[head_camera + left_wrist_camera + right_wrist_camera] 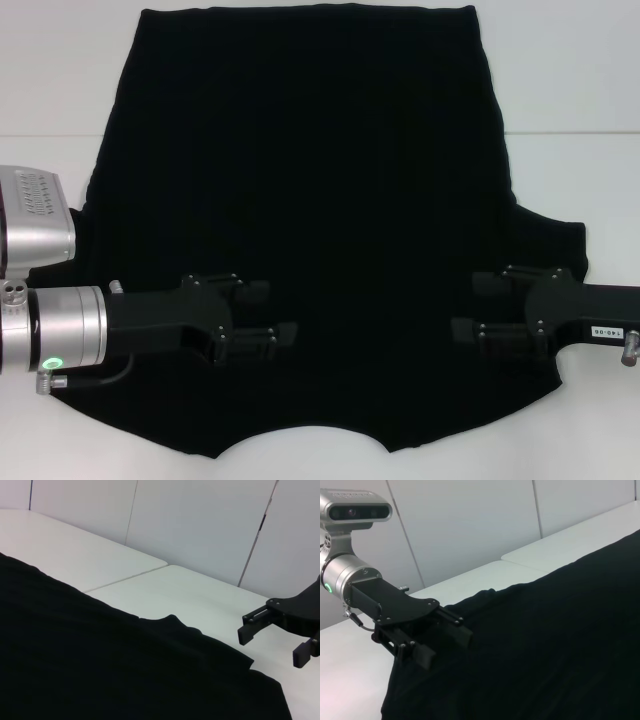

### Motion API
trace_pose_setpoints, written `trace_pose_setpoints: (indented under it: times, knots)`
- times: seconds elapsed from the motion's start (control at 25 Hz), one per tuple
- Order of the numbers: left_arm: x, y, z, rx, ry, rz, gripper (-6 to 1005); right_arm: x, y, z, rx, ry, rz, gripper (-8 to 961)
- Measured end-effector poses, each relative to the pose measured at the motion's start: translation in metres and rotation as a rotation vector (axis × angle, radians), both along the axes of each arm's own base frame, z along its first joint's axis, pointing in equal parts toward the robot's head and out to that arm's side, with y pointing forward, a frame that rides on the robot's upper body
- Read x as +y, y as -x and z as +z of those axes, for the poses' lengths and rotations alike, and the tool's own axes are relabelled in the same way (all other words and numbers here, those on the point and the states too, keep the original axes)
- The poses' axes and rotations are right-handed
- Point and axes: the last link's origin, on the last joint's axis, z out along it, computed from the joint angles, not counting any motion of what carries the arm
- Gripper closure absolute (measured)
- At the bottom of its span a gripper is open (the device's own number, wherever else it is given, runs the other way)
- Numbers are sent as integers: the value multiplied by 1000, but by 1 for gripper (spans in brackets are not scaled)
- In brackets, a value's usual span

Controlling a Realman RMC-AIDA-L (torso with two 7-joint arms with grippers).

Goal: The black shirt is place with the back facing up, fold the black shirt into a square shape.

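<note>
1. Black shirt (pixel 320 200) lies spread flat on the white table (pixel 580 90), plain side up, no print visible. The straight hem is at the far edge and the curved neckline notch at the near edge, closest to the robot.
2. The sleeves spread out to both sides in the near half; the right one sticks out toward the table's right side.
3. Left hand (pixel 262 315) reaches in from the left over the shirt's near-left area, close to the sleeve. Fingers are parted with a gap between them and nothing in the grip. The tips don't touch the fabric.
4. Right hand (pixel 482 308) reaches in from the right over the near-right area, by the right sleeve. It is likewise released, fingers apart, holding nothing.
5. The hands point at each other, well apart, with the shirt's middle between them.
6. The left wrist view shows the right hand (pixel 272 640) with its fingers spread, seen against bare table past the shirt edge.
7. The right wrist view shows the left hand (pixel 445 640) low over the fabric.
</note>
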Motion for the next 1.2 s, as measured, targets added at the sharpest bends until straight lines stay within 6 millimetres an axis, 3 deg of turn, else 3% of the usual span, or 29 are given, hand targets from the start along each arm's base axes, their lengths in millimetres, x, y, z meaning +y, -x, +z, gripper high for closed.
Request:
trace_pose_setpoints:
  times: [0.64,0.88,0.92,1.2]
  knots:
    - [1,1,2,-17,-3,31,263,5,2,3,18,-21,-16,106]
    - [10,8,19,-81,-24,222,268,29,-1,24,112,-98,-258,108]
    - [14,12,34,-115,-30,324,268,35,-1,29,126,-102,-304,109]
    - [12,29,70,-185,-4,664,273,79,9,66,239,-125,-618,113]
